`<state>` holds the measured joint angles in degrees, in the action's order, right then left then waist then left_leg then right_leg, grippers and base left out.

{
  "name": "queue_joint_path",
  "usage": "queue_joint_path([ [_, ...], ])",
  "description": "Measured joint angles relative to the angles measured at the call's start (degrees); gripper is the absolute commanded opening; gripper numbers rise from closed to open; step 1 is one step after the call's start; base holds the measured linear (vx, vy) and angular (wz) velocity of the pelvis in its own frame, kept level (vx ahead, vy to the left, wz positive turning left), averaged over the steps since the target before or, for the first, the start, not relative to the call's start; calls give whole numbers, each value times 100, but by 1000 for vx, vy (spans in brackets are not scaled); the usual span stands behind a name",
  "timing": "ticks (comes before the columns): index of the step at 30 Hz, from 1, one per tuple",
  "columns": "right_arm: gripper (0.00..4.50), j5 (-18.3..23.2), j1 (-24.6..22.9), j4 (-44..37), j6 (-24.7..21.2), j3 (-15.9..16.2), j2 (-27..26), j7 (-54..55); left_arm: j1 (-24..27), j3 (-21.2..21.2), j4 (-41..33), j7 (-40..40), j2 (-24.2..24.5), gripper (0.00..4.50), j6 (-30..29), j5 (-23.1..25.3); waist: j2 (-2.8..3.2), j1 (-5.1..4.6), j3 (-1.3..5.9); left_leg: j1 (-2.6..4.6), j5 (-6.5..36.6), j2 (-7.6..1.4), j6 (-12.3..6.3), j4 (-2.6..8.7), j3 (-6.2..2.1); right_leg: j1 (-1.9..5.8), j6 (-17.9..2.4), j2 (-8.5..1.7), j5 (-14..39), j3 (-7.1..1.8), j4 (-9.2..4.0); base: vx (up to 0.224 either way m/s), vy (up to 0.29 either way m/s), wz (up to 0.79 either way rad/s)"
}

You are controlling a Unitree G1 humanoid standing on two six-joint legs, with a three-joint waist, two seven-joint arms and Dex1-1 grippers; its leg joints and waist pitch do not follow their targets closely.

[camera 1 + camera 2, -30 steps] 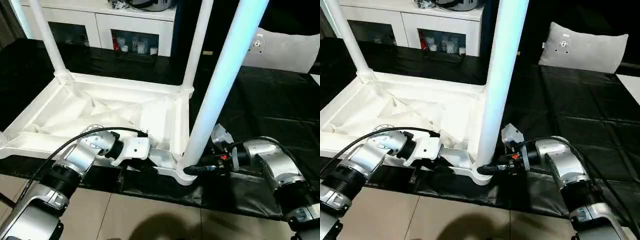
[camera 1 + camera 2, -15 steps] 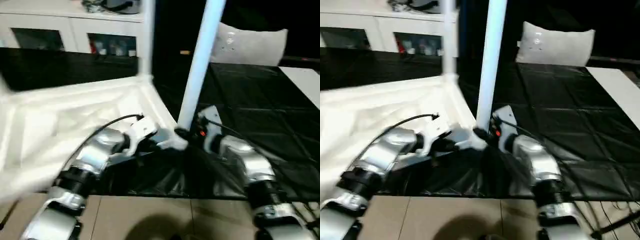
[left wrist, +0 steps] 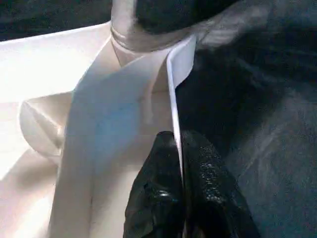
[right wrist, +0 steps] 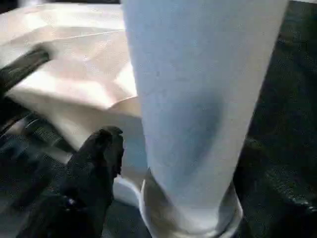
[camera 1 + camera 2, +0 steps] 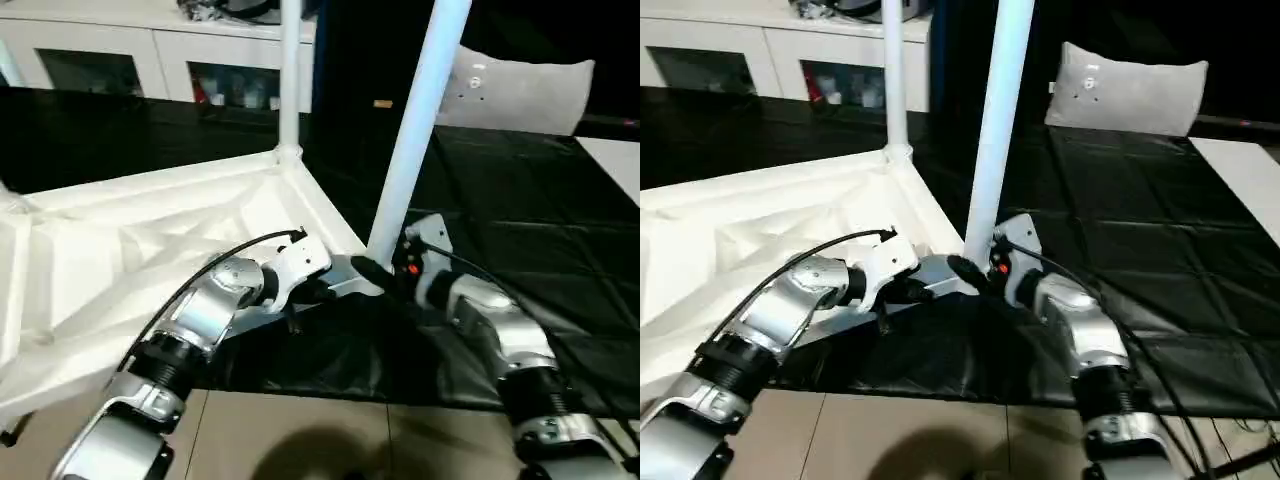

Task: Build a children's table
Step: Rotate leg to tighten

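The children's table lies upside down, its white ribbed tabletop [image 5: 150, 250] on black cloth. One white leg [image 5: 418, 130] stands in the near corner socket [image 5: 372, 268], another leg [image 5: 289, 80] in the far corner. My left gripper [image 3: 177, 141] is shut on the tabletop's thin rim, close beside that near socket. My right gripper [image 5: 380, 270] is at the foot of the near leg [image 4: 198, 99], open. One of its black fingers [image 4: 96, 163] stands just off the tube, and the other finger is hidden behind it.
A white cabinet with glass doors [image 5: 150, 60] runs along the back. A grey pillow [image 5: 515, 95] lies at the back right on the black cloth [image 5: 520, 220]. Beige floor tiles [image 5: 300, 440] show along the near edge.
The whole view has swung and shifted. The tabletop now lies turned at an angle to the cabinet, with the gripped corner nearer the middle. Both grippers stay at that corner.
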<state>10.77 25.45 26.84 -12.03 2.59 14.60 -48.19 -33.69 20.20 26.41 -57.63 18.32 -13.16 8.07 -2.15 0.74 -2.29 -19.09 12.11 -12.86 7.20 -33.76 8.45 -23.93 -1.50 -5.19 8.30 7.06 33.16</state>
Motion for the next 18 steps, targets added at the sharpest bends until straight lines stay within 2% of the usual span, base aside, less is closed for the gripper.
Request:
queue_joint_path([
  [4, 424, 86, -66, -93, 43, 85, 314, -763, -4, 76, 48, -417, 229, 0, 459, -16, 2, 98, 0, 0, 0, -4, 1, 22, 0, -6, -5, 5, -3, -1, 7, 0, 0, 0],
  [8, 443, 89, -64, -98, 187, 264, 646, -1494, -45, 189, 157, -825, 431, 0, 934, -83, 1, 139, 1, -4, 10, -3, -20, 21, 5, -4, -28, 1, -9, -7, 5, 0, 0, 0],
  [12, 443, 45, -17, 49, 600, 462, 931, -1963, -75, 251, 331, -1398, 708, 0, 1566, -177, 0, 172, 1, -2, 13, -3, -23, 20, 9, -3, -27, -2, -7, -10, 4, 0, 0, 0],
  [13, 443, 39, -17, 60, 642, 497, 979, -2120, -75, 271, 342, -1537, 752, 0, 1658, -211, 1, 186, 1, -1, 14, -3, -22, 20, 9, -2, -27, -2, -7, -10, 4, 0, 0, 0],
  [16, 406, 55, -16, 66, 648, 626, 1120, -2637, -75, 350, 347, -1935, 790, 0, 1835, -292, 0, 256, 1, 1, 17, -5, -16, 15, 12, 2, -28, -4, -8, -17, 8, 0, 0, 0],
  [18, 404, 81, -16, 64, 631, 709, 1129, -2934, -86, 418, 344, -2099, 802, 0, 1896, -340, 0, 281, 1, 2, 20, -6, -11, 10, 16, 3, -29, -5, -9, -21, 13, 0, 0, 0],
])
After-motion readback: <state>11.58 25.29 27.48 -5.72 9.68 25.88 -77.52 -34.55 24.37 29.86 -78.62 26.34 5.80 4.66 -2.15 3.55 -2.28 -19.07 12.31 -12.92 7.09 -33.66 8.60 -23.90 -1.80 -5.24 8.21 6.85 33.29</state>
